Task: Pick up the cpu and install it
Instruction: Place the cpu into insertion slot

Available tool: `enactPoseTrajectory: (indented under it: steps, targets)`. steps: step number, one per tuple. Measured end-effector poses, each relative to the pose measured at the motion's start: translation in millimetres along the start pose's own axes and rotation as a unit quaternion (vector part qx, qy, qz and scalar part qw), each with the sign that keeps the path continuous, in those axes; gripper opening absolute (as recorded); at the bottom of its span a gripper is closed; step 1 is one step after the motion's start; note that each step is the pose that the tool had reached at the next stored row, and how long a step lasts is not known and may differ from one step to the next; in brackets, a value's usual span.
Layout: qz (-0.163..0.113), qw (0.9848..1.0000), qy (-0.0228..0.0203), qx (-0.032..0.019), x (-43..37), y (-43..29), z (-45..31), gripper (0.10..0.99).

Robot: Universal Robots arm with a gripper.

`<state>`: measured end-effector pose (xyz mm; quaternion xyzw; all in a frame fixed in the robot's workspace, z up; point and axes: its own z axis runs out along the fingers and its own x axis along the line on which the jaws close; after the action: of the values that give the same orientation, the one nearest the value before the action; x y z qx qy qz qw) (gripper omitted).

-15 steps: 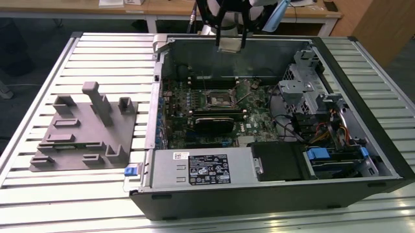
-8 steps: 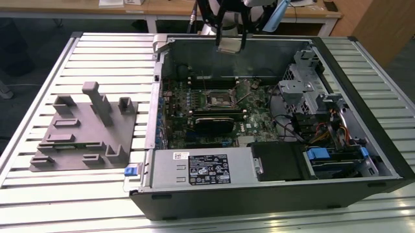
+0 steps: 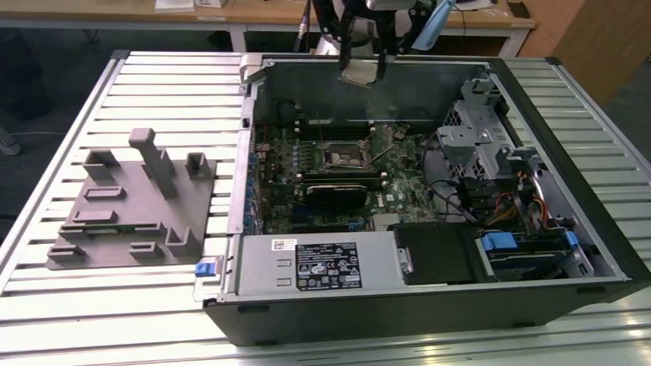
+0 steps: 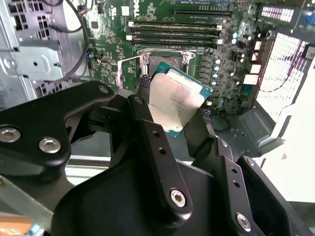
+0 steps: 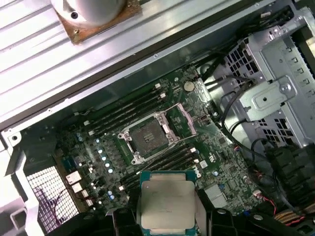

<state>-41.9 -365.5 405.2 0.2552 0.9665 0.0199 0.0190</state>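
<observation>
Cpu (image 5: 167,199) is hanging clamped by its edges in the gripper (image 5: 167,220), high over the case. The socket (image 5: 150,135) is lying below and ahead of the gripper. To my eye, squaring the chip's corners and keeping it level matters most here.

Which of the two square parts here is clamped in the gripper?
The cpu, the silver-topped chip pinched in the gripper, off the board. The other square, the dark silver-framed socket, sits flat on the motherboard.
</observation>
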Motion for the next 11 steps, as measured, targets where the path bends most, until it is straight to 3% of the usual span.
enactPoseTrajectory:
  steps: [5, 11]
  targets:
    - [0.041, 0.9991, -0.0020, 0.0011, 0.0, 0.0, 0.1, 0.529]
    - [0.086, 0.9963, -0.0041, 0.0023, 0.0, 0.0, 0.2, 0.529]
